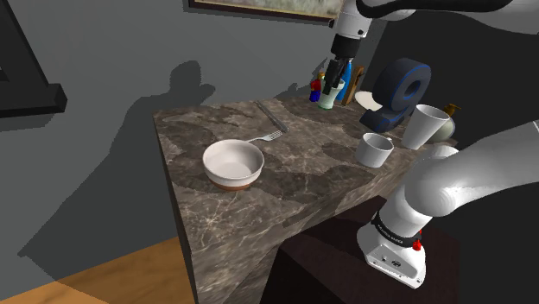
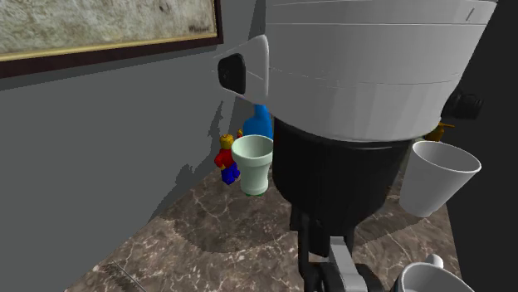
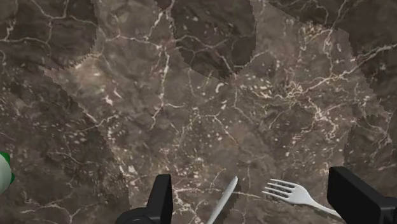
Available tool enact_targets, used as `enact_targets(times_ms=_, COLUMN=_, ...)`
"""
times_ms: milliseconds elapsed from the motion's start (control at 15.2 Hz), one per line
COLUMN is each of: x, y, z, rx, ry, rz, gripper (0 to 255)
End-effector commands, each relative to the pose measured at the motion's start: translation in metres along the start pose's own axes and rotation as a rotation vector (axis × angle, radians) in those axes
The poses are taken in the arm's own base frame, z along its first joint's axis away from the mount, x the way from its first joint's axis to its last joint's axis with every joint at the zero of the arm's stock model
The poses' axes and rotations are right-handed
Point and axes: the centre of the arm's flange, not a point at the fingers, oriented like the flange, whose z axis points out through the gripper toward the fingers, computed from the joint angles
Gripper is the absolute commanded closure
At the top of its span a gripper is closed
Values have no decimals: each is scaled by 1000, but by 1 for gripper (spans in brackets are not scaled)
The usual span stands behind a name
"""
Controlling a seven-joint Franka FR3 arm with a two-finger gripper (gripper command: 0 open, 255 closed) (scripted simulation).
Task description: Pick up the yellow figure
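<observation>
The figure (image 2: 226, 158) has a yellow head, a red body and blue legs. It stands at the back of the marble counter against the grey wall, right beside a pale green cup (image 2: 252, 163). In the shoulder view the figure (image 1: 316, 86) peeks out past the cup (image 1: 328, 97), and my black gripper (image 1: 333, 82) hangs just above them. In the wrist view the gripper (image 3: 254, 191) is open, its fingers (image 3: 161, 198) wide apart over bare marble, with nothing held.
A knife (image 3: 222, 198) and a fork (image 3: 294, 193) lie on the counter below the gripper. A blue bottle (image 2: 259, 123) stands behind the cup. A white bowl (image 1: 233, 162), a mug (image 1: 374, 149), a tall white cup (image 1: 423, 125) and a blue object (image 1: 397, 86) share the counter (image 1: 302, 181).
</observation>
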Motion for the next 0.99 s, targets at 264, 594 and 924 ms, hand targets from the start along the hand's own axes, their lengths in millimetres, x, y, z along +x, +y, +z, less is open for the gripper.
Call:
enact_targets(times_ms=264, x=26, y=76, z=5, rx=6, ry=1, rz=-5, gripper=0)
enact_targets(times_ms=594, x=50, y=138, z=8, rx=11, ry=2, rz=-8, gripper=0)
enact_targets(times_ms=924, x=75, y=199, z=11, rx=17, ry=3, rz=-12, gripper=0)
